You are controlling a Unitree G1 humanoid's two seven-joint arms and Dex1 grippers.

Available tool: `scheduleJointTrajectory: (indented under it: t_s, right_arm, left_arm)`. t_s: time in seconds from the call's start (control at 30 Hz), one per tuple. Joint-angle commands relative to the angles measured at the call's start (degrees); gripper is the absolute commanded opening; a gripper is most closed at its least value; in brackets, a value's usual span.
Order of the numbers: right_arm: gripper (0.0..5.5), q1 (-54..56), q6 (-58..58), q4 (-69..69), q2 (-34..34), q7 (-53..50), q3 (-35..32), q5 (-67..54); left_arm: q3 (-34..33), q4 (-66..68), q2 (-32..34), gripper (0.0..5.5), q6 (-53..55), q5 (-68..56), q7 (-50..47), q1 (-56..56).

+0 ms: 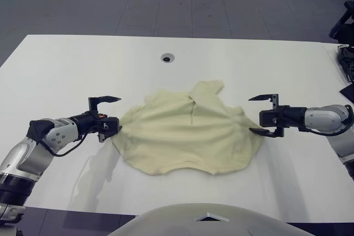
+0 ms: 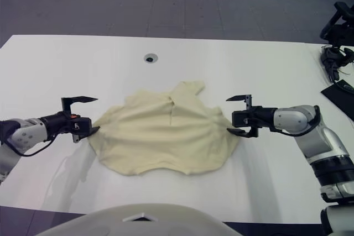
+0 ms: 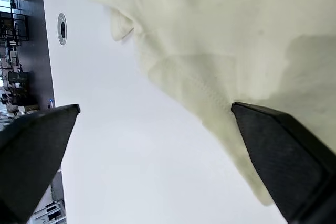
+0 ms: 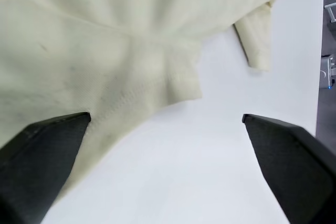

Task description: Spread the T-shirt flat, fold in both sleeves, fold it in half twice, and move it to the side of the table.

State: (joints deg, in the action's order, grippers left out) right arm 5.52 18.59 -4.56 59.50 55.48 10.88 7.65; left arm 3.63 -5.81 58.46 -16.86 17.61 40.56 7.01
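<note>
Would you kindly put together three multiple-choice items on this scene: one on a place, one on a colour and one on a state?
1. Where does the T-shirt lie?
A. On the table, between the two grippers
B. Hanging off the table's far edge
C. On the floor

2. What colour is the T-shirt?
A. Dark blue
B. Pale yellow
C. Red

3. How do the left gripper and the right gripper stand?
A. Both shut on cloth
B. One open, one shut
C. Both open

Answers:
1 A, as the shirt lies rumpled on the white top with a gripper at each side.
2 B, as the cloth is pale yellow all over.
3 C, as each gripper's fingers stand wide apart, with nothing clamped.
</note>
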Motion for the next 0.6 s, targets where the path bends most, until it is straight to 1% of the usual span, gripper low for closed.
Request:
scheduleJointTrajectory:
  t_s: [0.03, 0.17, 0.23, 0.3, 0.37, 0.47, 0.6]
  right_arm:
    - [5.4, -10.77, -3.17, 7.04, 4.37, 5.02, -1.16, -3.51]
    - [5.4, -15.24, -5.35, 17.25, 6.86, 8.11, -4.63, -11.2]
    - [5.4, -16.42, -7.16, 22.85, 6.95, 9.25, -6.26, -15.67]
    - [5.4, -16.06, -8.45, 25.69, 6.62, 9.37, -7.71, -17.21]
    - [5.4, -13.98, -8.61, 24.64, 6.4, 8.78, -8.05, -15.13]
    - [5.4, -8.38, -8.16, 19.26, 4.8, 7.54, -6.91, -11.2]
    - [5.4, -1.1, -7.84, 15.56, 1.12, 5.87, -5.47, -9.27]
  left_arm:
    - [-3.18, -8.31, 3.35, 5.38, 4.27, -3.95, 6.2, 12.08]
    - [-8.03, -20.62, 4.05, 5.38, 8.09, -10.69, 10.45, 19.39]
    - [-8.53, -25.91, 3.69, 5.38, 9.45, -14.36, 12.27, 20.76]
    - [-8.72, -28.69, 3.37, 5.38, 10.02, -16.31, 13.52, 21.01]
    - [-8.99, -28.52, 3.49, 5.38, 10.21, -16.38, 14.09, 20.03]
    - [-8.43, -23.41, 3.77, 5.38, 9.55, -13.35, 13.29, 15.67]
    - [-6.61, -16.96, 0.64, 5.38, 7.94, -12.66, 10.55, 4.63]
